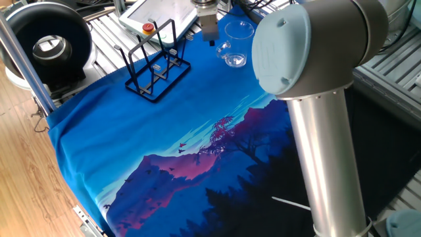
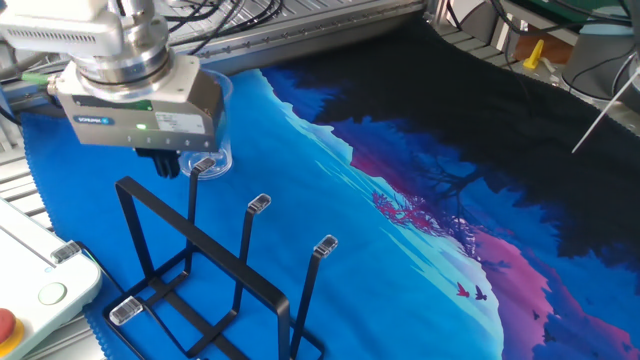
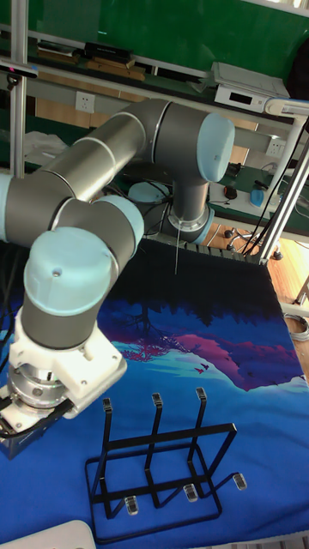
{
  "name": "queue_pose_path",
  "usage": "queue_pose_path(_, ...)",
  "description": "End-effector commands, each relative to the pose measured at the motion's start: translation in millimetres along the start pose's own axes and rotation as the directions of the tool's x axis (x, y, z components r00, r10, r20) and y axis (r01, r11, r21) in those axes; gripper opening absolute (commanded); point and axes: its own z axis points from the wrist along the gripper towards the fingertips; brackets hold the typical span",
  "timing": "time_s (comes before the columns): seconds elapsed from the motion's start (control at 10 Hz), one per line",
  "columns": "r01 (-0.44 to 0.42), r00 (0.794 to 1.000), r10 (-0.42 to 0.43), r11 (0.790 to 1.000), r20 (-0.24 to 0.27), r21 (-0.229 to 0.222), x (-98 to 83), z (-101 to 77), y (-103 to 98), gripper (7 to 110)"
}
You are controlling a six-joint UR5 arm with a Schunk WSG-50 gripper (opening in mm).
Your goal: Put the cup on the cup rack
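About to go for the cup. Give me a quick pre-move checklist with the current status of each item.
1. Cup standing on the cloth, apparently upright: ok.
2. Gripper centred over the cup: not ok, it hangs beside it.
3. Jaws open wide enough: not ok, they are nearly closed.
4. Cup rack upright, prongs free: ok.
5. Gripper apart from the rack prongs: ok in the view from the robot's side.
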Motion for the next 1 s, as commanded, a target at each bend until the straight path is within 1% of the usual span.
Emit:
queue_pose_path(0.0, 0.081, 0.997, -0.08, 0.996, 0.013, -0.027, 8.8, -3.8, 4.9, 7)
queue_pose_path(0.1, 0.1, 0.995, -0.099, 0.994, 0.007, -0.044, 11.1, -4.4, 9.6, 7)
queue_pose_path(0.3, 0.12, 0.992, -0.122, 0.988, -0.02, -0.097, 19.9, -5.0, 22.7, 7)
queue_pose_path(0.5, 0.13, 0.991, -0.133, 0.979, -0.007, -0.158, 19.9, -5.9, 38.2, 7)
queue_pose_path(0.7, 0.139, 0.99, -0.141, 0.97, 0.004, -0.198, 18.9, -7.7, 48.7, 7)
queue_pose_path(0.9, 0.155, 0.988, -0.155, 0.965, 0.02, -0.213, 16.3, -9.6, 55.9, 7)
